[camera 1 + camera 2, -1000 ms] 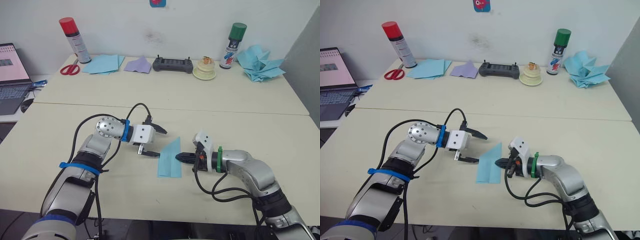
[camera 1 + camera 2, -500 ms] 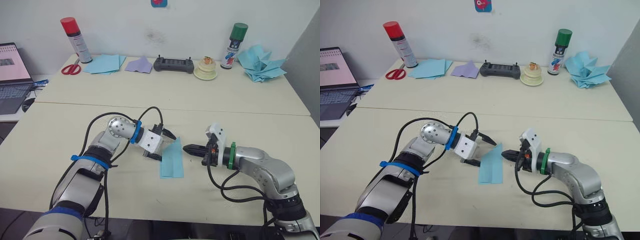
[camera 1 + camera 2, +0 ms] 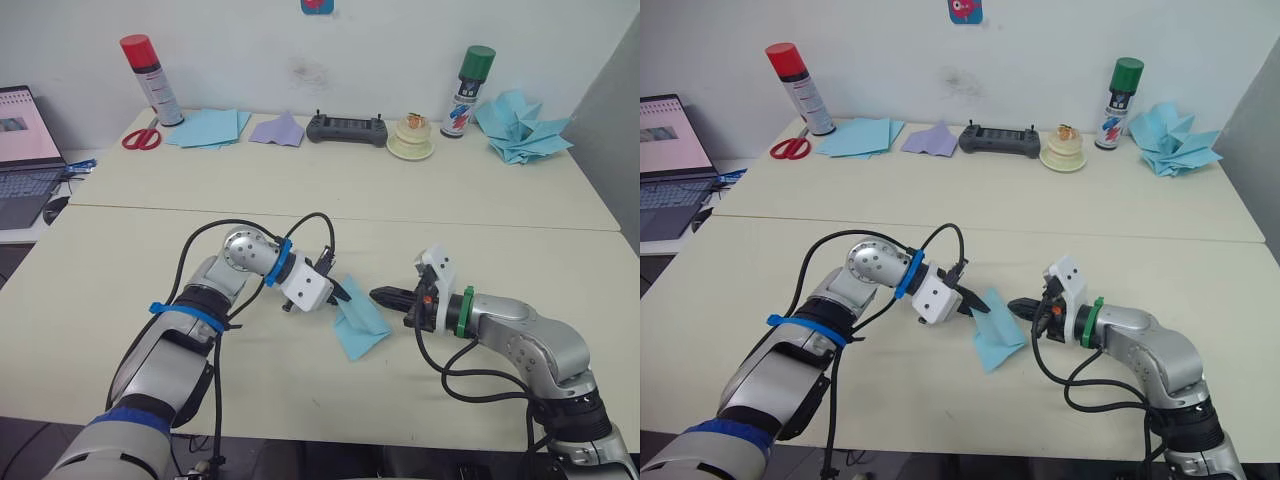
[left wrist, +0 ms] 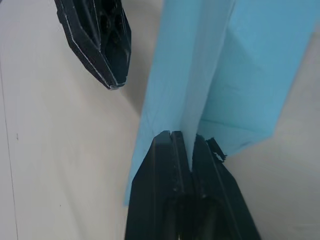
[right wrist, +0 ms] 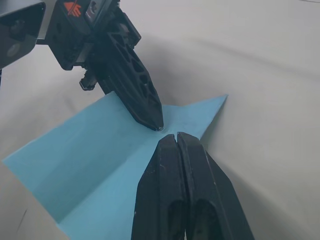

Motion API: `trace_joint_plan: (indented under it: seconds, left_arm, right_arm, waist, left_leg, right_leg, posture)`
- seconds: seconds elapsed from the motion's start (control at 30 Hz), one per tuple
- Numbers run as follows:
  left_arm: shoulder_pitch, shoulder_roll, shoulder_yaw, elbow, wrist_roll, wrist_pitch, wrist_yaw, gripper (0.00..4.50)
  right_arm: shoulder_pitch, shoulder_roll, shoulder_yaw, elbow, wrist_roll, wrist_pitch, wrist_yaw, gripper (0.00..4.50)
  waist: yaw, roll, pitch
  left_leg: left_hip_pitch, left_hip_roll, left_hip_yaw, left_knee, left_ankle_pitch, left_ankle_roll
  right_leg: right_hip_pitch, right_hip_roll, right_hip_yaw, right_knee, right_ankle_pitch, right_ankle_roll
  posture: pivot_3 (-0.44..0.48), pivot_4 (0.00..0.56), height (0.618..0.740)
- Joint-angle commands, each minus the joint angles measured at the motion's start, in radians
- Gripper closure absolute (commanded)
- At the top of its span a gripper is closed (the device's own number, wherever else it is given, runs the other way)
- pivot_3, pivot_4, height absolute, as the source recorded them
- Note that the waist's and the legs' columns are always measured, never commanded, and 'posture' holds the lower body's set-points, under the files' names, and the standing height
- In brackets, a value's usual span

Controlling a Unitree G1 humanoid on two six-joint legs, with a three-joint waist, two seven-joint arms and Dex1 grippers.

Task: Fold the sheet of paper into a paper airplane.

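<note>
While our left claw (image 3: 341, 294) is pinching the sheet of paper (image 3: 362, 322), we are keeping the closed, empty right claw (image 3: 380, 295) raised just off the paper.

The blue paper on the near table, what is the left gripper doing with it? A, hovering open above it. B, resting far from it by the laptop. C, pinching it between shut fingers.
C: in the left wrist view the left gripper has its fingers shut on a fold of the paper.
</note>
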Motion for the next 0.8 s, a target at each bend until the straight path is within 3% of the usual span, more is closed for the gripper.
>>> trace_joint_plan:
  seconds: [0.03,0.23,0.37,0.47,0.6,0.73,0.8]
  left_arm:
    - [0.013,0.073,0.045,-0.165,-0.036,0.198,-0.006,4.46]
    - [0.061,0.297,0.073,-0.597,-0.038,0.648,-0.081,4.46]
    - [0.079,0.351,0.076,-0.861,-0.002,1.051,-0.054,4.46]
    - [0.157,0.366,0.05,-0.986,0.022,1.223,-0.018,4.46]
    - [0.271,0.343,-0.023,-1.037,0.098,1.32,0.079,4.46]
    - [0.268,0.279,-0.045,-1.009,0.121,1.288,0.165,4.46]
    - [0.268,0.237,-0.037,-1.006,0.097,1.304,0.194,3.94]
  right_arm:
    - [-0.004,0.003,-0.002,-0.01,-0.005,-0.047,-0.003,4.5]
    - [0.004,0.021,0.024,-0.007,-0.023,-0.102,-0.001,4.5]
    - [0.0,0.03,0.058,0.024,-0.046,-0.148,0.02,4.5]
    - [-0.005,0.038,0.088,0.041,-0.065,-0.18,0.023,4.5]
    - [-0.006,0.026,0.11,0.053,-0.09,-0.209,0.032,4.5]
    - [0.005,-0.021,0.132,0.048,-0.141,-0.273,0.058,4.5]
    - [0.015,-0.075,0.159,0.04,-0.194,-0.351,0.099,4.5]
  waist:
    - [-0.001,0.0,0.0]
    - [-0.015,0.0,0.0]
    - [-0.011,0.0,0.0]
    - [-0.017,0.0,0.0]
    - [-0.021,0.001,0.0]
    - [-0.009,0.0,0.001]
    - [-0.002,0.0,0.001]
  left_leg:
    - [0.0,0.0,0.0,0.0,0.0,0.0]
    - [0.0,0.001,0.0,0.0,0.0,0.0]
    - [0.0,0.001,-0.001,0.0,0.0,0.0]
    - [0.0,0.001,0.0,0.0,0.0,0.0]
    - [0.001,0.001,-0.001,0.0,0.0,0.0]
    - [0.001,0.001,-0.001,0.001,0.0,0.0]
    - [0.001,0.0,0.0,0.001,0.0,0.0]
  right_leg:
    - [0.0,0.0,0.0,0.0,0.0,0.0]
    - [-0.001,0.001,0.0,0.001,0.0,0.0]
    - [0.0,0.0,0.0,0.0,0.0,0.0]
    - [0.0,0.0,0.0,0.0,-0.003,0.004]
    - [0.0,0.001,0.0,0.001,-0.002,0.004]
    - [0.0,0.001,0.0,0.002,-0.002,0.003]
    - [0.0,0.0,0.0,0.002,-0.002,0.004]
  posture:
    - [0.0,0.15,0.74]
    - [0.0,0.15,0.74]
    - [0.0,0.15,0.74]
    - [0.0,0.15,0.74]
    - [0.0,0.15,0.74]
    - [0.0,0.15,0.74]
    - [0.0,0.15,0.74]
